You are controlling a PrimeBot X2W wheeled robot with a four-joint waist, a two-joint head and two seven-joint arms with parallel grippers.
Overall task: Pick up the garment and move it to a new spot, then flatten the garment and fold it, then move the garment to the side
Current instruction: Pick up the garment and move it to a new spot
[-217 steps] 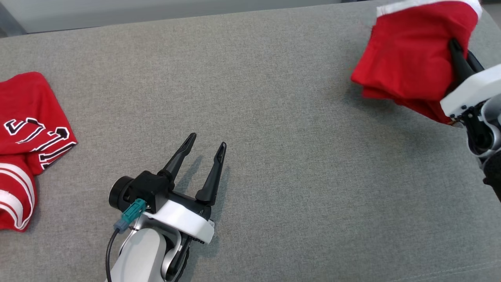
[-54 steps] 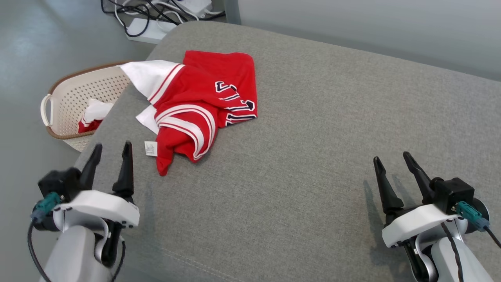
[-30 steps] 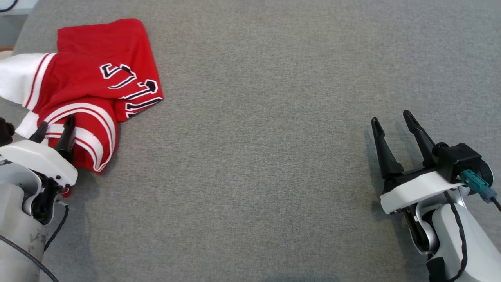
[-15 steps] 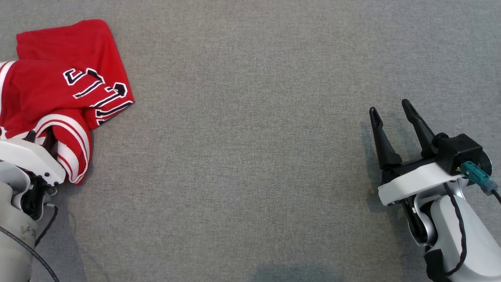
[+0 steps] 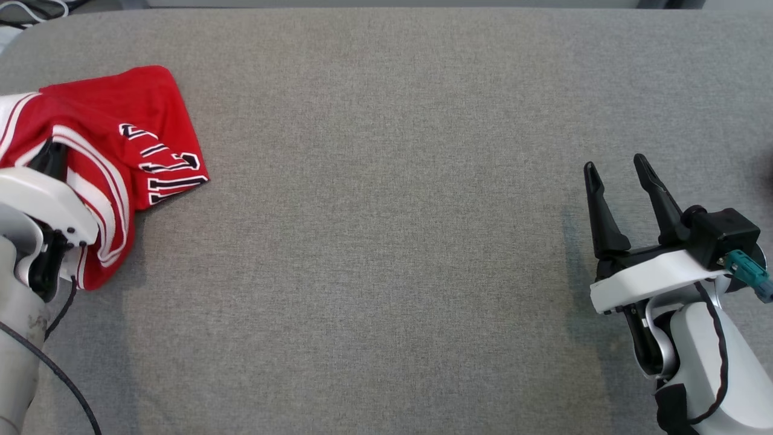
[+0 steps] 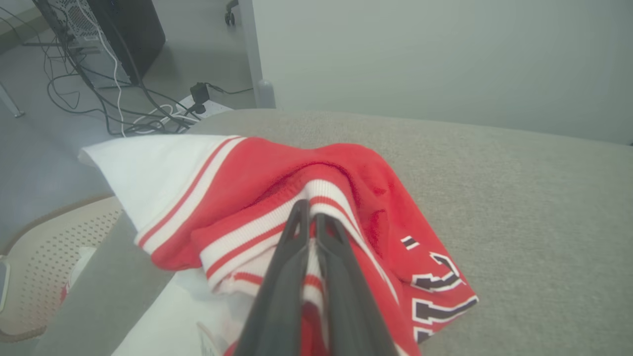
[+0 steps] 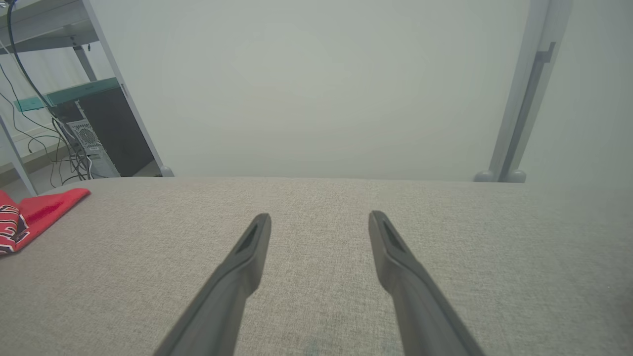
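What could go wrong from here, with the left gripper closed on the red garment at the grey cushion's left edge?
1. The left gripper pinches only a thin striped fold of the garment, so it may slip free when lifted.
2. The white panel overhangs the cushion edge near the basket; a slip could let the garment slide off.
3. The right gripper stands open, far off, unable to help.

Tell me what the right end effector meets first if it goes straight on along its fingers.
Nothing near: the right end effector points across grey cushion toward the pale wall beyond its far edge. It should pass above the cushion. The garment lies off to its left.
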